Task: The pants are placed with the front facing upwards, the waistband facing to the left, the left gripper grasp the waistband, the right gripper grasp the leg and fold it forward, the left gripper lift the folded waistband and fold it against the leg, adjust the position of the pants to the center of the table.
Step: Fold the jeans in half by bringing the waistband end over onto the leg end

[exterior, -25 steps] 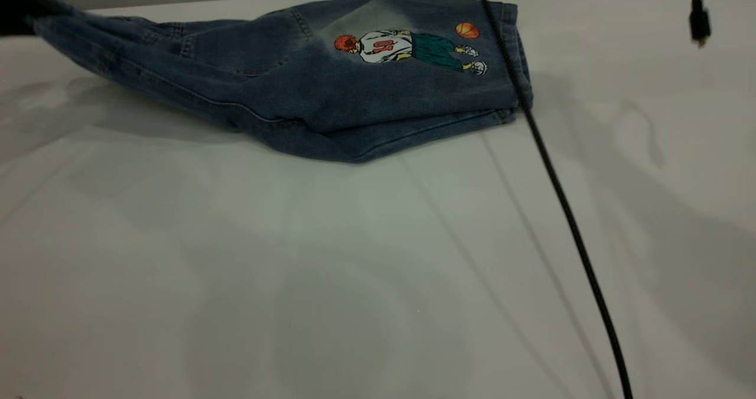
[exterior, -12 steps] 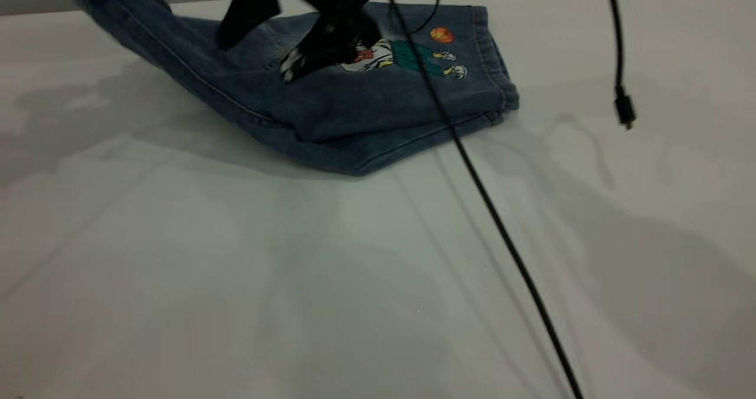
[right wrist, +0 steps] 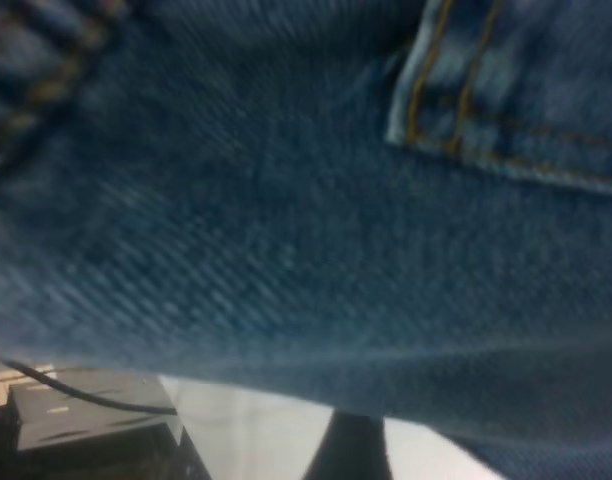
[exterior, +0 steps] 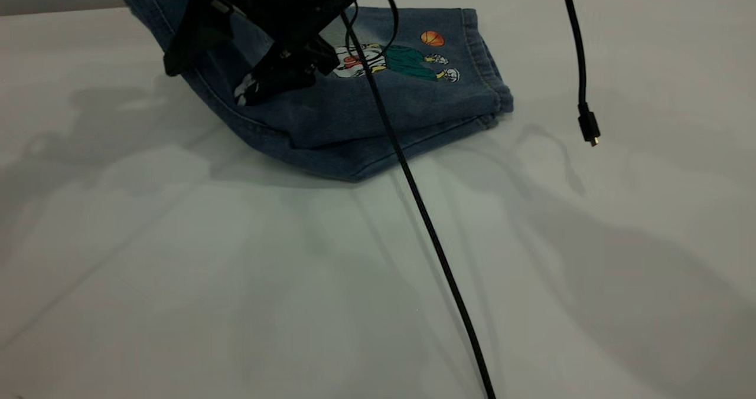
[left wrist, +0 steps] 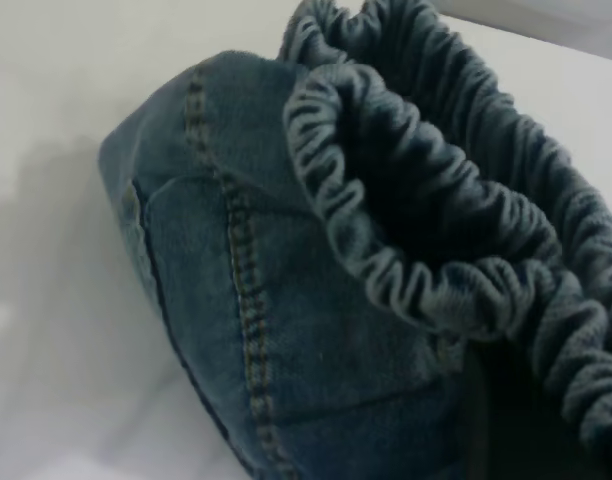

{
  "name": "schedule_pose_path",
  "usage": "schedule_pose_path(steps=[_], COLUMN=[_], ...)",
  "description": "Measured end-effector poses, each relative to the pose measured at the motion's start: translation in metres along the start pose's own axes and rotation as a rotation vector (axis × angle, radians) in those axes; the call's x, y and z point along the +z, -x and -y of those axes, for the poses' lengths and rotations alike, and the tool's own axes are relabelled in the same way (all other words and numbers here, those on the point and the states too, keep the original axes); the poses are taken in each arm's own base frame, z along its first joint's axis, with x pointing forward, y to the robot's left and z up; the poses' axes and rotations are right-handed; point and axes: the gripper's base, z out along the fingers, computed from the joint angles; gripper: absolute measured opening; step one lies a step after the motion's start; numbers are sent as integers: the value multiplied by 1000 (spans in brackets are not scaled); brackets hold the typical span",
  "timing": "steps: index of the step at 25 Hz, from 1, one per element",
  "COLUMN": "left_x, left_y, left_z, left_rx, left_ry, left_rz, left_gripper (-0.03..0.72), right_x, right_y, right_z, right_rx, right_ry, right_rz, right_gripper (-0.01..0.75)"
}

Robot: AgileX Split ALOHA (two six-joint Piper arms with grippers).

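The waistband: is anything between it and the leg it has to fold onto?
Yes. The right gripper hangs over the folded pants, in the path of the lifted waistband, and a black cable crosses them.

The pants (left wrist: 316,330) fill most of the left wrist view, seen close up; the fabric is blue denim with a double line of tan stitching running down a seam, and a second, darker seam edge beside it toward the pale side of the frame; the waistband (left wrist: 436,230) is a gathered, ruffled elastic band that curls round in a loop, its folds packed tight and its hollow dark inside; the denim below it bulges outward in a rounded fold; the desk (left wrist: 56,150) shows pale and plain behind the cloth, with a soft grey shadow lying on it just beside the pants.
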Motion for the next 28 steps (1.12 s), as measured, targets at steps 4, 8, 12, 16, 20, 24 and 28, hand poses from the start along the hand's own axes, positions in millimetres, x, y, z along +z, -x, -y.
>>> schedule_pose_path(steps=[4, 8, 12, 16, 20, 24, 28], left_x=[-11, -14, -14, -14, -14, -15, -17], left_y=[2, 0, -1, -2, -2, -3, -1], left_z=[10, 11, 9, 10, 13, 15, 19], left_rx=[30, 70, 71, 65, 49, 51, 34], left_ry=[0, 25, 38, 27, 2, -7, -30], left_rz=[30, 8, -3, -8, -10, -18, 3], left_gripper=[153, 153, 153, 153, 153, 153, 153], right_x=[-3, -26, -50, -61, -62, -58, -44], right_y=[-1, 7, 13, 15, 13, 10, 3], right_z=[1, 7, 4, 15, 33, 53, 62], right_rx=[-6, 4, -28, -68, -63, -57, -42], right_ry=[16, 31, 50, -41, -191, -310, -313], right_rz=[-23, -23, -34, -43, -63, -81, -100], right_gripper=[556, 556, 556, 556, 556, 556, 556])
